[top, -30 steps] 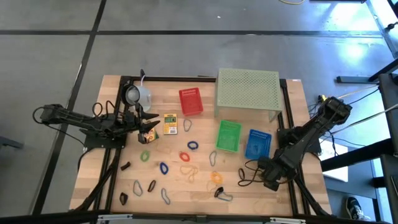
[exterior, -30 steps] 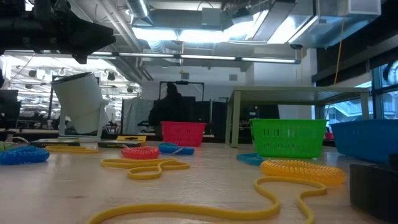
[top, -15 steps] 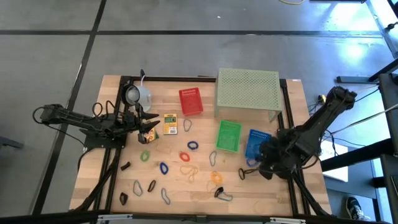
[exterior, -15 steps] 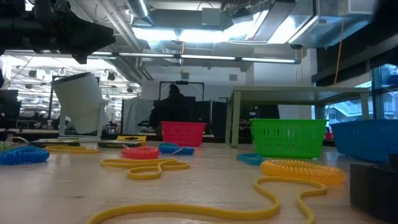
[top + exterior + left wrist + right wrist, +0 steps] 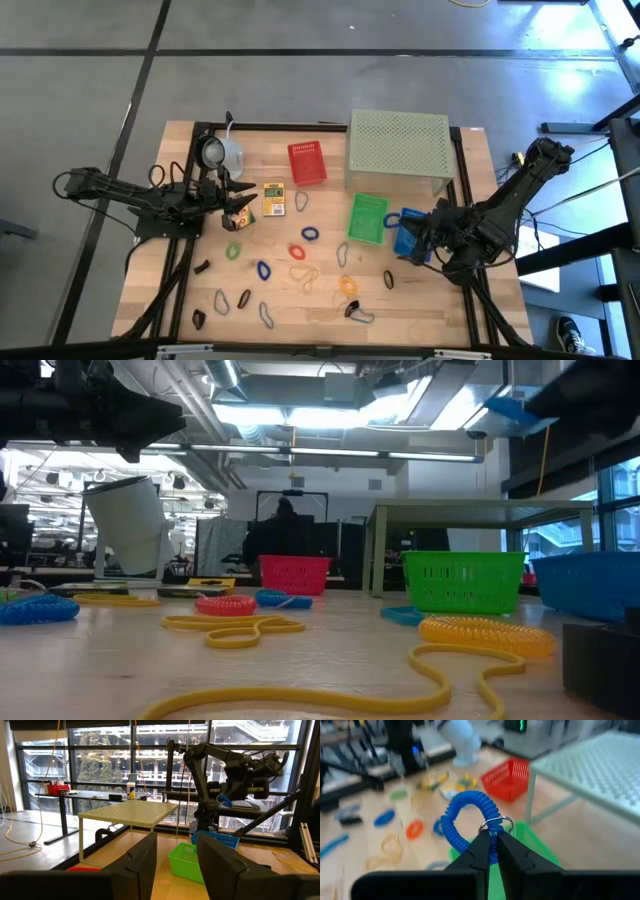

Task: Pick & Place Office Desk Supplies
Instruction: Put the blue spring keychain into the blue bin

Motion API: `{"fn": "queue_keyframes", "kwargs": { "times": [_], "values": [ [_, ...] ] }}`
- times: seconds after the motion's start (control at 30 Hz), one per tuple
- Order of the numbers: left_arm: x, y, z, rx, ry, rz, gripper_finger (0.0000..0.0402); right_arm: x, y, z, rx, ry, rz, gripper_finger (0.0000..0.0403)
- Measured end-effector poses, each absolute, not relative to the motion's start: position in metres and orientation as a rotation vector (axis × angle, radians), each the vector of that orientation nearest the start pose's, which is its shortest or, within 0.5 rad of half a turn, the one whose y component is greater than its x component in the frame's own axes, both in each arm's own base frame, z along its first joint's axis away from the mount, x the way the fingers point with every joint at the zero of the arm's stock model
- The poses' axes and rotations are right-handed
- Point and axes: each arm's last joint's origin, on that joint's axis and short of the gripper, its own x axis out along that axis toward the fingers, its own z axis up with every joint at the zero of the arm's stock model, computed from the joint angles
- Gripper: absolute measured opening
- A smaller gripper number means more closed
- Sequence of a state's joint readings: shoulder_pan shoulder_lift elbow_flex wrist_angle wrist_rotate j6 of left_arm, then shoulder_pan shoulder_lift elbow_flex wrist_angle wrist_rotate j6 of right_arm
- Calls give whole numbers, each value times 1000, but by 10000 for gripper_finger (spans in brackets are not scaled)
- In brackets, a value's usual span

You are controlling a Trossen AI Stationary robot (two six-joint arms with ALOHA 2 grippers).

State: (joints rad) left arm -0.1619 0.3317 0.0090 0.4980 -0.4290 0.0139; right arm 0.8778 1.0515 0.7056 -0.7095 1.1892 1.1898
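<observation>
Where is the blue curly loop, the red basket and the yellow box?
blue coil loop [image 5: 465,815], right wrist view, on its curled side above the gripper tips.
red basket [image 5: 307,163], high view, on its mesh floor.
yellow box [image 5: 273,198], high view, on its printed top.

From overhead we look straight down on the whole surface [image 5: 320,300]. Our low camera sits at surface height, very near the yellow loops [image 5: 300,700], facing the room. Each wrist camera looks out past its own claw. We find the green basket [image 5: 367,218] [image 5: 462,580] [image 5: 186,862] in four views.
</observation>
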Motion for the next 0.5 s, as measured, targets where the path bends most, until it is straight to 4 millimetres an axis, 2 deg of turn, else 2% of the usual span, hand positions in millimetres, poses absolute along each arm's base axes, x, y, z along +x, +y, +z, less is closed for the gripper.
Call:
{"fn": "queue_keyframes", "kwargs": {
  "times": [0.1, 0.23, 0.5],
  "values": [
    [115, -7, 185, -37, -166, 267, 132, 139, 120, 242, 234, 225, -544, 29],
    [115, -7, 185, -38, -166, 267, 132, 146, 116, 242, 230, 265, -546, 29],
    [115, -7, 185, -38, -166, 267, 132, 158, 108, 233, 412, 606, -398, 29]
  ]
}}
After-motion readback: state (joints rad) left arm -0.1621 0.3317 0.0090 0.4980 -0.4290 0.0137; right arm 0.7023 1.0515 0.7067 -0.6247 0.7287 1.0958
